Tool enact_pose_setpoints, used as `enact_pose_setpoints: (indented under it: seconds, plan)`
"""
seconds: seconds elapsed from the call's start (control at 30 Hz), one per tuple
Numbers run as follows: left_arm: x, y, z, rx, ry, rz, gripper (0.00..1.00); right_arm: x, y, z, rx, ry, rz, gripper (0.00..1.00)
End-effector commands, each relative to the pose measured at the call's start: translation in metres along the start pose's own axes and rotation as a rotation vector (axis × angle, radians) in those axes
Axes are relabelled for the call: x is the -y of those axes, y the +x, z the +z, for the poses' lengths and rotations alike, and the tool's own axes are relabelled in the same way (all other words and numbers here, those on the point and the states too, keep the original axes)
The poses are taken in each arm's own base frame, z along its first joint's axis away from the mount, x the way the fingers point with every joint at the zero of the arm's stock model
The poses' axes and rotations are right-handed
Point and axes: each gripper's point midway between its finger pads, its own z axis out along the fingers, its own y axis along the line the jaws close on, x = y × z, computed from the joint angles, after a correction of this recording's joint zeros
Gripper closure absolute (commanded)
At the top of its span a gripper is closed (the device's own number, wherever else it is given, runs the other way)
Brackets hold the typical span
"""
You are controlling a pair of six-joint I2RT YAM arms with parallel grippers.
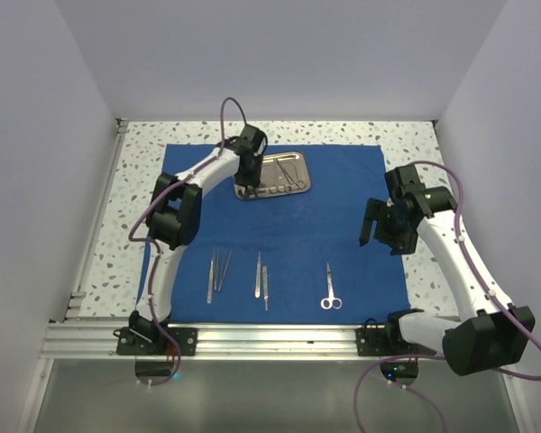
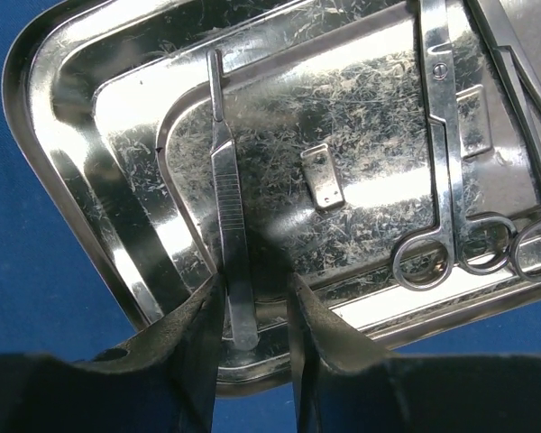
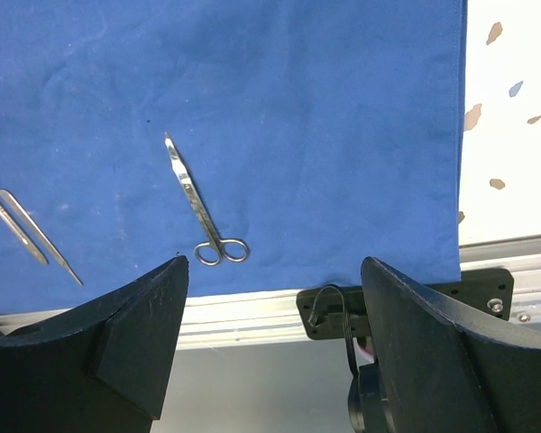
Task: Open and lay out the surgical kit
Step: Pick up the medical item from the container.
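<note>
- The slim ribbed steel scalpel handle point(image 2: 228, 203) is seen lying lengthwise in the left part of the rectangular shiny steel tray point(image 2: 36, 108), with its near end between the fingers of the left gripper point(image 2: 255, 290).
- The left gripper's jaws are held spread, one on either side of the handle. A gap is visible on the right side, so nothing is pinched yet.
- The step in hand is judged to be lifting this handle out of the tray. The jaws should be centred on the handle and lowered to the tray floor before being pressed together, since a thin flat piece on polished steel is likely to slide or tip.
- Ring-handled steel instruments point(image 2: 444, 180) are left in the right part of the tray, apart from the handle.
- The tray is set on the far middle of the spread royal-blue cloth drape point(image 1: 343, 225). Nearer the arms, steel tweezers point(image 1: 215, 271), two slim steel handles point(image 1: 261, 278) and small steel scissors point(image 1: 330, 290) are laid in a row.
- The right gripper point(image 3: 273, 266) is hung above the cloth's right part, opened wide and empty.
</note>
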Motion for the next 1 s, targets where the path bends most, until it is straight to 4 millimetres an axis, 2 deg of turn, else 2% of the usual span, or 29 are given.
enact_pose_setpoints:
  seconds: [0.0, 0.13, 0.2, 0.27, 0.47, 0.57, 0.6, 0.7, 0.8, 0.83, 0.87, 0.93, 0.97]
  plan:
    - [-0.031, 0.178, 0.04, -0.579, -0.147, 0.109, 0.64, -0.003, 0.002, -0.002, 0.015, -0.027, -0.021, 0.19]
    - [-0.03, 0.191, 0.034, -0.608, -0.17, 0.087, 0.74, -0.002, 0.003, -0.004, 0.022, -0.023, -0.025, 0.19]
    - [-0.031, 0.205, 0.033, -0.64, -0.167, 0.076, 0.76, -0.001, 0.004, -0.004, 0.026, -0.021, -0.028, 0.19]
    - [-0.032, 0.218, 0.032, -0.675, -0.167, 0.074, 0.78, -0.001, 0.006, -0.004, 0.024, -0.022, -0.032, 0.19]
    - [-0.032, 0.235, 0.032, -0.708, -0.192, 0.077, 0.78, 0.0, 0.008, -0.006, 0.03, -0.014, -0.049, 0.19]
    - [-0.032, 0.237, 0.036, -0.707, -0.194, 0.071, 0.86, -0.001, 0.008, -0.008, 0.034, -0.015, -0.055, 0.19]
    - [-0.032, 0.239, 0.037, -0.714, -0.198, 0.072, 0.97, -0.002, 0.008, -0.008, 0.03, -0.015, -0.06, 0.19]
    - [-0.026, 0.23, 0.037, -0.693, -0.178, 0.057, 1.0, -0.003, 0.008, -0.009, 0.035, -0.017, -0.064, 0.19]
    - [-0.015, 0.204, 0.028, -0.624, -0.142, 0.039, 1.0, -0.004, 0.007, -0.01, 0.038, -0.02, -0.068, 0.19]
    - [-0.008, 0.184, 0.021, -0.574, -0.12, 0.034, 1.0, -0.004, 0.007, -0.011, 0.037, -0.022, -0.068, 0.19]
    - [-0.006, 0.175, 0.016, -0.559, -0.112, 0.029, 1.0, -0.005, 0.007, -0.011, 0.041, -0.026, -0.069, 0.19]
    - [0.004, 0.14, 0.001, -0.472, -0.081, 0.02, 1.0, -0.007, 0.009, -0.011, 0.036, -0.035, -0.071, 0.19]
    - [0.006, 0.13, -0.006, -0.449, -0.072, 0.02, 1.0, -0.008, 0.009, -0.012, 0.037, -0.042, -0.068, 0.19]
